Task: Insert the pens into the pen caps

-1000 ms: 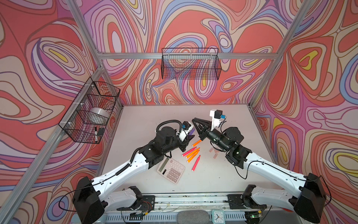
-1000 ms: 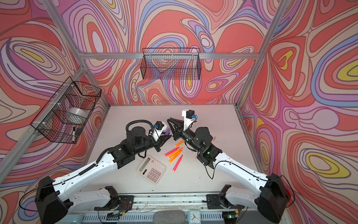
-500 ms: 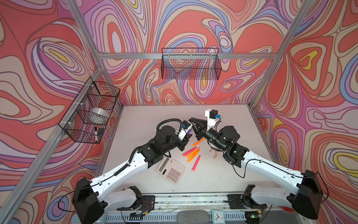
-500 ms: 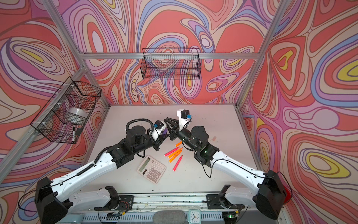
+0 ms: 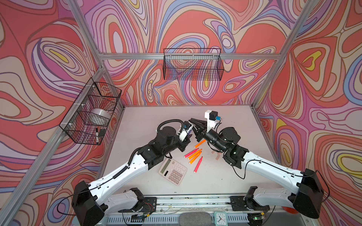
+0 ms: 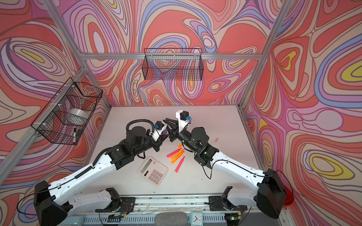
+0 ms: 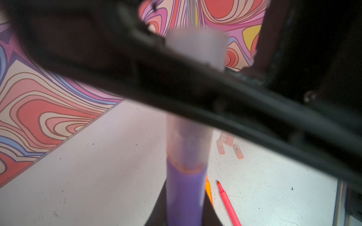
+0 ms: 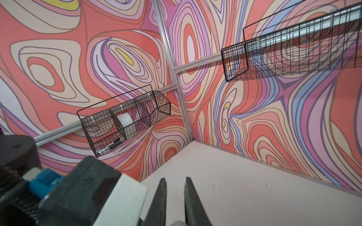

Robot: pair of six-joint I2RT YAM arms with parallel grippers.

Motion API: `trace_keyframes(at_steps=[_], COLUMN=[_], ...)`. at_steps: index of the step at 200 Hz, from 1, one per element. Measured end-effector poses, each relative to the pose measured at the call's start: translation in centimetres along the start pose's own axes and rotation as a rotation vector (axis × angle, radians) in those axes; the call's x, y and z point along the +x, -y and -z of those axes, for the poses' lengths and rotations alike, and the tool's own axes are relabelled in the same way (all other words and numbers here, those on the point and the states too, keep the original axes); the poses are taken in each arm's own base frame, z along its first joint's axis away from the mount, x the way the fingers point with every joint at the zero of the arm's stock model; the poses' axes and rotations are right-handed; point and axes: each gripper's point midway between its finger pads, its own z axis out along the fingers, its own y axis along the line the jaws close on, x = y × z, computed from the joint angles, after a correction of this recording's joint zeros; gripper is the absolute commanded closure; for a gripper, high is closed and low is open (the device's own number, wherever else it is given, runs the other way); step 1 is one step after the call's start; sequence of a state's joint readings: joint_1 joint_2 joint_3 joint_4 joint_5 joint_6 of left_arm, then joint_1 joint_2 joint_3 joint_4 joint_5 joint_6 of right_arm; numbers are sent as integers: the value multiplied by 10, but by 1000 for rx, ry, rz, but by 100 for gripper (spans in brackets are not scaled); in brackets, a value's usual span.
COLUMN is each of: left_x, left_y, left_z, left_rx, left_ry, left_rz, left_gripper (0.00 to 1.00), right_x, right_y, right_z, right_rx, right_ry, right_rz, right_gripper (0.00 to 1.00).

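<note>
While its tip sits inside the pen cap (image 7: 188, 140), the purple pen (image 7: 184, 195) hangs above mid-desk. Its long axis runs straight out of the left end effector (image 7: 184, 217), which pinches the barrel. The right end effector (image 8: 175, 180) crosses it, pressed together on the cap. Bare desk (image 5: 148, 121) stretches to the far edge, and five loose pens (image 5: 194, 154) lie nearer the front.

Both arms stretch in over mid-table, wrists nearly meeting, elbows low. L gripper (image 7: 184, 214) is clamped on purple pen (image 7: 184, 193). R gripper (image 8: 175, 182) crosses just above it, pinching pen cap (image 7: 195, 49), fingertips toward back-left corner.
</note>
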State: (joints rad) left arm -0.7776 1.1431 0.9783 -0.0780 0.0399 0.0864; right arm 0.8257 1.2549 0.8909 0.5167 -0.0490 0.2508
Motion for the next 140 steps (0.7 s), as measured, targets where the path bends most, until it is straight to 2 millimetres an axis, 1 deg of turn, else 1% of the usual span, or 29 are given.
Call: trace_keyframes(at_steps=[40,79,112,140], left_x=[-1,-2,-8,-4], left_y=[-1,3,1,-1], left_z=[1,2,6,11], left_rx=[-3,49,67,61], left_ry=[4,8,52,86], left_rz=[1,26,50,56], left_gripper=[100,100,100,100], right_x=[-2,-1,-5,-2], right_y=[-3,-5,-9,-14], right_z=[1,4,-3,-5], right_rx=[-15,-31,-33,-41], right_ry=[9,19,24,16], right_rz=[14,26,25,18], right_gripper=[100,100,100,100])
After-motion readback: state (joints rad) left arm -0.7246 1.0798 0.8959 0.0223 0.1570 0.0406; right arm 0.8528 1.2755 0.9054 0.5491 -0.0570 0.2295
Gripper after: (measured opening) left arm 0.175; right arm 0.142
